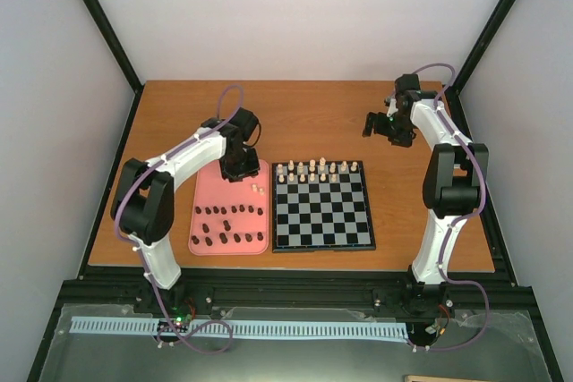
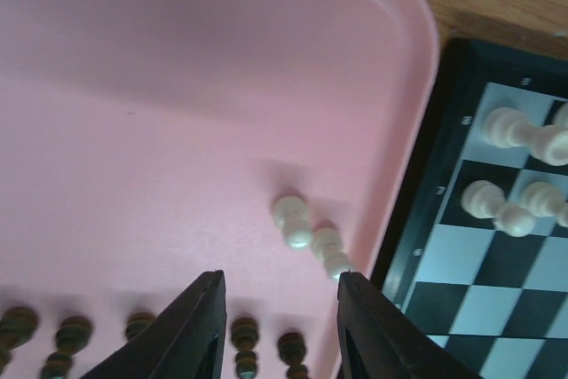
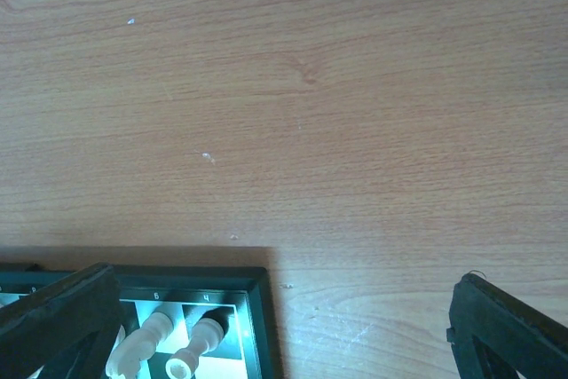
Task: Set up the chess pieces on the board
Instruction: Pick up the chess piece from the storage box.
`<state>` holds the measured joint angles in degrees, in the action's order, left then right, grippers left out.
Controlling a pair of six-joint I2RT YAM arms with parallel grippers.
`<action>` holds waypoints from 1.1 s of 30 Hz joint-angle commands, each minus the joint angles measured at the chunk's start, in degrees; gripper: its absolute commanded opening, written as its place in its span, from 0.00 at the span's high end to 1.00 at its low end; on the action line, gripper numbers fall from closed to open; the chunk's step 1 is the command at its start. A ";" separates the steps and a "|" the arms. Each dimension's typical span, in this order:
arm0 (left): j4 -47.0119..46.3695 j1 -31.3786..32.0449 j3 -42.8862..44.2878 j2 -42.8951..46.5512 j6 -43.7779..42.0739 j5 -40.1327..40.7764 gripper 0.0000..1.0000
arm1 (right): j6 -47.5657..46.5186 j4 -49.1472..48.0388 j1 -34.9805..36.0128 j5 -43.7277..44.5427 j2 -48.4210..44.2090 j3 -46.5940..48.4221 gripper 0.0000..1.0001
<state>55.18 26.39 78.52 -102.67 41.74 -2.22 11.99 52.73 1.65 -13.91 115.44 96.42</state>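
The board lies mid-table, with cream chess pieces filling its far row and most of the next. Left of it, the pink tray holds several dark brown pieces and two cream pieces near its right rim. My left gripper hovers over the tray's far end. In the left wrist view it is open and empty, and the two cream pieces stand just beyond its fingertips. My right gripper hangs wide open over bare table beyond the board's far right corner.
The wooden table extends behind the board and tray. Black frame posts rise at the back corners. In the right wrist view, two cream pieces stand near the board's corner. Rows of dark pieces sit in the tray's near half.
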 commanded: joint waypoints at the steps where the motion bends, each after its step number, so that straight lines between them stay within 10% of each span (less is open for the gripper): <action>1: -5.36 -0.18 -0.36 -1.70 3.49 -6.60 0.62 | -0.36 -0.09 0.29 0.79 -2.25 -0.21 0.00; 33: 1.30 -2.62 4.11 5.91 2.16 -2.72 0.59 | -0.61 4.12 8.28 6.39 -7.76 5.18 0.00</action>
<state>53.47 25.43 78.02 -102.15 44.77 -7.22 11.62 54.70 5.32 -9.34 111.24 97.38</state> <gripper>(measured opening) 0.405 0.999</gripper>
